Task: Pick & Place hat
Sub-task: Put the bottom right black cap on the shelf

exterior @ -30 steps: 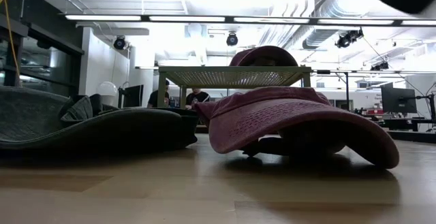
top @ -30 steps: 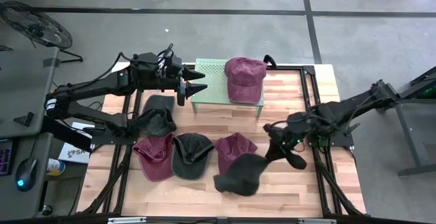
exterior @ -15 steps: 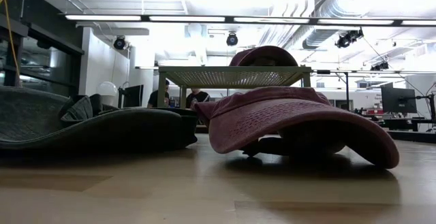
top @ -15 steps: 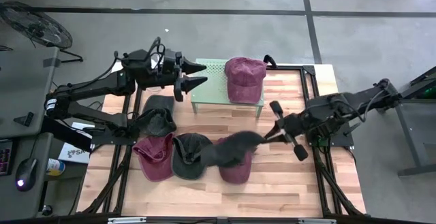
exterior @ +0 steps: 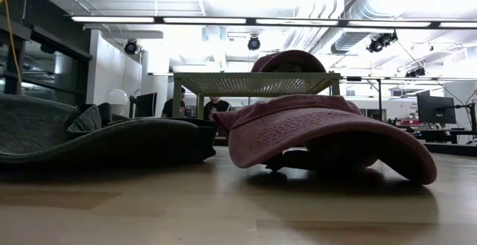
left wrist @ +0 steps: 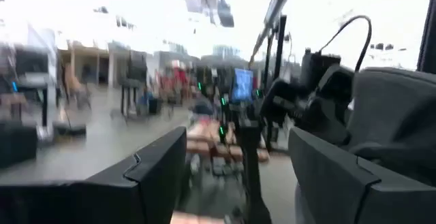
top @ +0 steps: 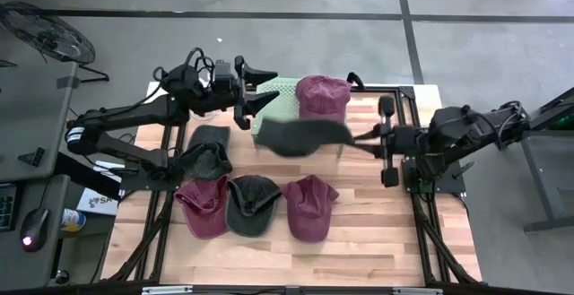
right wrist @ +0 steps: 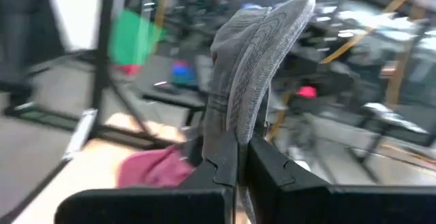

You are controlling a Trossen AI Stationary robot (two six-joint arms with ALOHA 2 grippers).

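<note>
1. Overhead, the right pincer is clamped on a dark grey cap, holding it in the air over the green mesh stand.
2. Beside it, the left pincer hangs wide apart, empty.
3. Four caps lie on the desk; a maroon cap sits on the stand.

Cloth caps (washed, matt); wood table; perforated metal stand.

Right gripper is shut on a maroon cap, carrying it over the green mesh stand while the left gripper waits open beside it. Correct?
Not quite: the cap in the right gripper is dark grey, as the high and right wrist views show. It does hang over the green mesh stand, left gripper open nearby.
</note>
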